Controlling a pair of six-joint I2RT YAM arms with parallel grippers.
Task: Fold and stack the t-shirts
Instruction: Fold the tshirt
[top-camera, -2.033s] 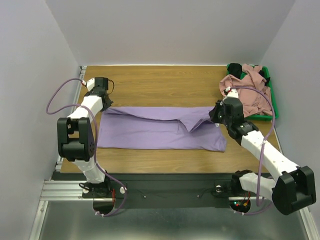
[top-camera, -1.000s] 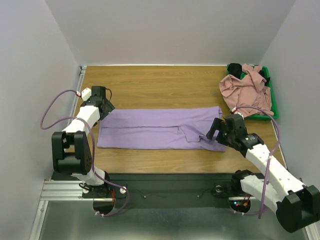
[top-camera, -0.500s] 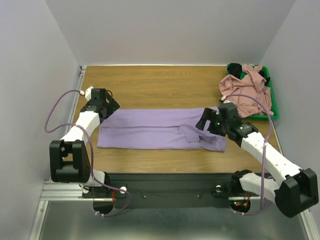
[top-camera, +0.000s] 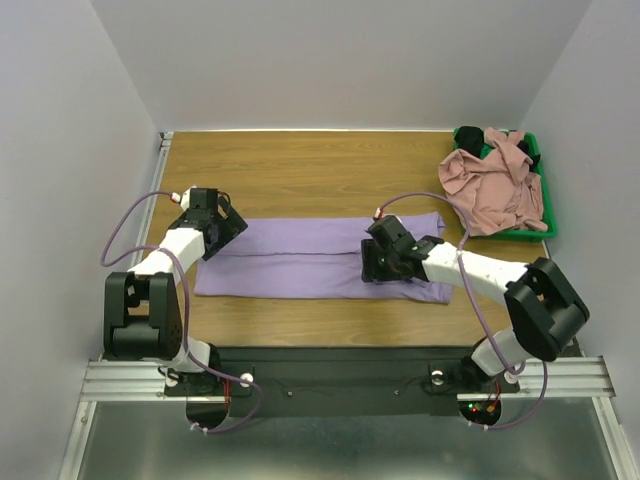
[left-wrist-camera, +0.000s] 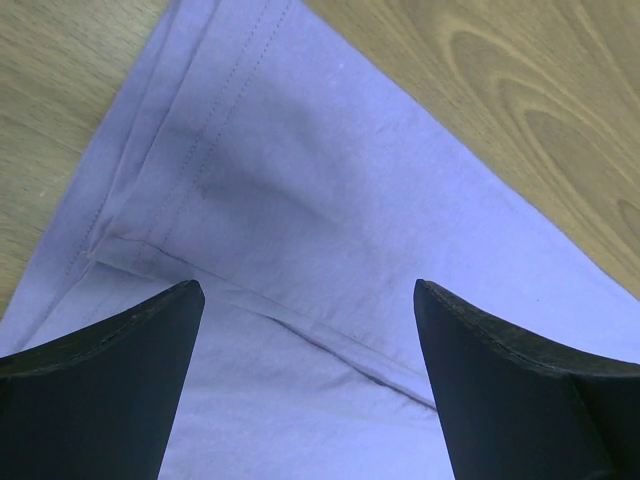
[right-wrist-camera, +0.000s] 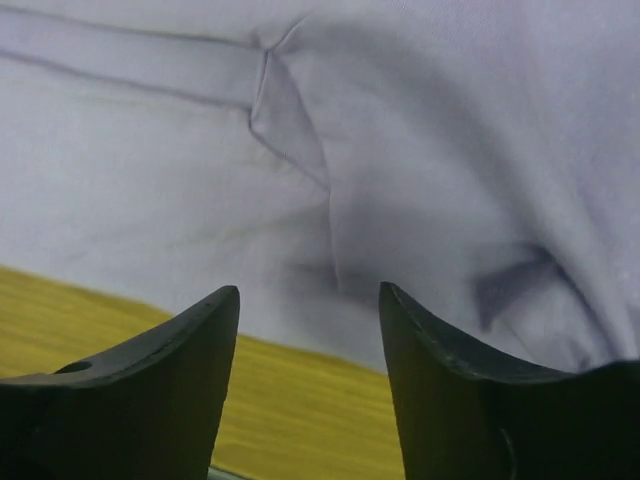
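The lavender t-shirt (top-camera: 300, 258) lies flat on the wooden table (top-camera: 320, 170), folded into a long band. My left gripper (top-camera: 226, 226) hovers over its left end, open; in the left wrist view (left-wrist-camera: 306, 290) only hemmed purple cloth (left-wrist-camera: 330, 180) lies below the jaws. My right gripper (top-camera: 374, 262) is low over a folded sleeve flap right of the middle. It stands open in the right wrist view (right-wrist-camera: 308, 290), nothing between the fingers, above the shirt's near edge (right-wrist-camera: 420, 150). The pink t-shirt (top-camera: 495, 185) and a black t-shirt (top-camera: 470, 138) lie crumpled in the bin.
A green plastic bin (top-camera: 540, 190) sits at the table's back right corner. Grey walls close in the table on three sides. Bare wood (right-wrist-camera: 300, 400) shows just in front of the shirt's near edge.
My right gripper has swung left from the shirt's right end to the sleeve flap, and its jaws have opened. The left gripper has edged right onto the shirt's left end.
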